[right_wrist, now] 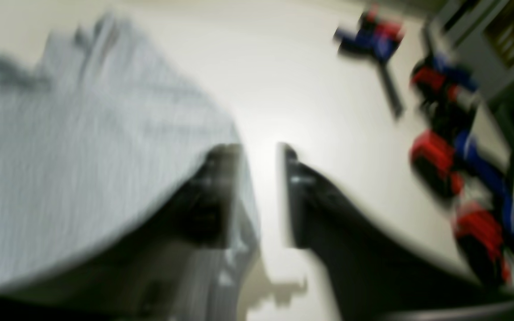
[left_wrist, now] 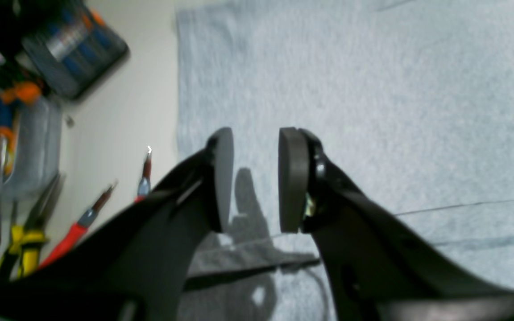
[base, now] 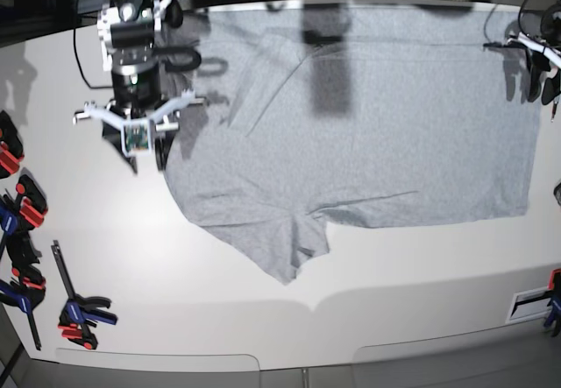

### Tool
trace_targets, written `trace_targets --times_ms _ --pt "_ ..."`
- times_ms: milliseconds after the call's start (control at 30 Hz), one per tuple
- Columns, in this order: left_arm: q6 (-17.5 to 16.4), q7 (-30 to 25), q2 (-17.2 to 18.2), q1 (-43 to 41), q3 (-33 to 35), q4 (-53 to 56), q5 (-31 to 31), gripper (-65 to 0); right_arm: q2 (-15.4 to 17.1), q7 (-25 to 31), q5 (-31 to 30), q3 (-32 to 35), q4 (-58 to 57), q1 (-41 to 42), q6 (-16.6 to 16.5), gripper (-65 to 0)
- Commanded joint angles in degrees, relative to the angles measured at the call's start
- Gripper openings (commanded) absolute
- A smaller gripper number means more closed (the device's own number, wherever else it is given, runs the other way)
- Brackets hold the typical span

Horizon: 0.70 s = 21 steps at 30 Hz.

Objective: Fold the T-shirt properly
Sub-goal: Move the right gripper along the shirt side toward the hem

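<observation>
The light grey T-shirt (base: 368, 134) lies spread flat on the white table (base: 175, 274), plain side up, no lettering showing. One sleeve (base: 285, 248) points toward the front edge. My right gripper (base: 140, 156) is at the shirt's left edge. In the blurred right wrist view it (right_wrist: 259, 191) is open, its left finger by the shirt's edge (right_wrist: 105, 156) and its right finger over bare table. My left gripper (base: 536, 73) is at the shirt's far right corner. In the left wrist view it (left_wrist: 254, 178) is open and empty, well above the cloth (left_wrist: 373, 89).
Red and blue clamps (base: 22, 222) lie along the table's left side, and also show in the right wrist view (right_wrist: 462, 178). Pliers and screwdrivers (left_wrist: 74, 227) and a case of bits (left_wrist: 78, 49) lie past the shirt's edge by my left gripper.
</observation>
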State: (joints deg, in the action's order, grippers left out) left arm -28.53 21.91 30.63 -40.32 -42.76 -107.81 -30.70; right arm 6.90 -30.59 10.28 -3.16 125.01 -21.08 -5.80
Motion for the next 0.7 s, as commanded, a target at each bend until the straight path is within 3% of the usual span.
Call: trace_targets --times_ms 0,100,167,333,433,500,667 --pt "0.3 -1.2 0.8 -0.3 -0.7 -0.8 -0.4 -48.8 0.2 2.5 0.2 -0.9 -1.8 3.2 0.7 -34.5" --pt "0.3 -0.8 0.8 -0.3 -0.7 -0.5 -0.4 -48.7 0.2 4.2 -1.0 -3.6 -14.0 13.4 -0.1 -34.1" --pt "0.3 -0.5 0.8 -0.3 -0.6 -0.2 -0.4 -48.8 0.3 3.2 -5.3 -6.0 -24.4 21.5 -2.5 -33.5" --pt "0.3 -0.5 0.8 -0.3 -0.6 -0.2 -0.4 -48.7 1.6 -11.2 -19.3 -14.1 -52.5 41.6 -18.5 -32.2" --pt "0.3 -0.3 0.6 -0.3 -0.6 -0.2 -0.2 -48.7 4.7 -16.3 -30.2 -17.9 -67.6 49.9 -24.9 -32.2" --pt "0.3 -0.3 0.6 -0.3 -0.6 -0.2 -0.3 -48.7 6.5 -17.5 -31.1 -18.9 -76.1 53.9 -26.4 -32.2" --pt "0.4 -0.6 0.6 -0.3 -0.6 -0.2 -0.4 -48.7 9.0 -16.9 -26.9 -18.8 -89.2 57.9 -26.3 -32.2"
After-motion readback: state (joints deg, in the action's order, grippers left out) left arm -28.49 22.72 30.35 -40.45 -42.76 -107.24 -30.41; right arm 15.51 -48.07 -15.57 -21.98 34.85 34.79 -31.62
